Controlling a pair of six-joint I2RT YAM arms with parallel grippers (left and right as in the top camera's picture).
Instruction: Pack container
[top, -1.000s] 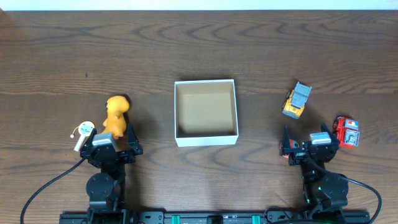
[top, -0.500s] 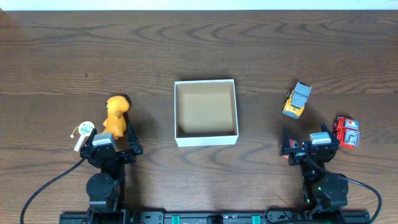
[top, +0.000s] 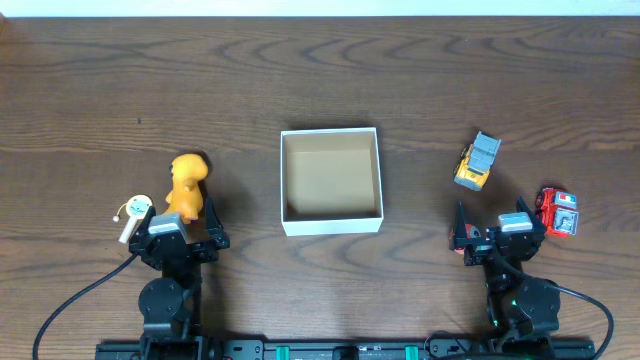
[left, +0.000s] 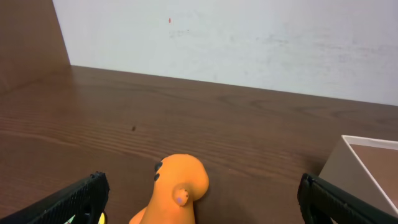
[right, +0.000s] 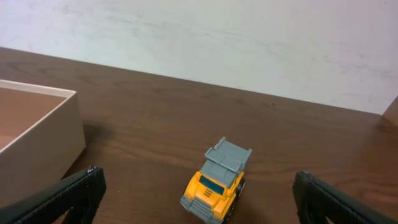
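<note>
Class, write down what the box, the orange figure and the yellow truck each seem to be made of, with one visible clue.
Container: probably cardboard; matte white walls, brown inside, thin straight edges.
Orange toy figure: likely soft plastic or rubber; smooth, rounded, evenly coloured.
Yellow dump truck: seemingly moulded plastic, perhaps part metal; crisp shapes, solid yellow cab, grey bed.

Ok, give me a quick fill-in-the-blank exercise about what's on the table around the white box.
1. The container holds ____ so far.
2. The toy truck has a yellow cab and a ____ bed.
3. The orange toy lies on the ____ arm's side of the container.
4. The toy car to the right of the truck is ____.
Missing words: nothing; grey; left; red.
</note>
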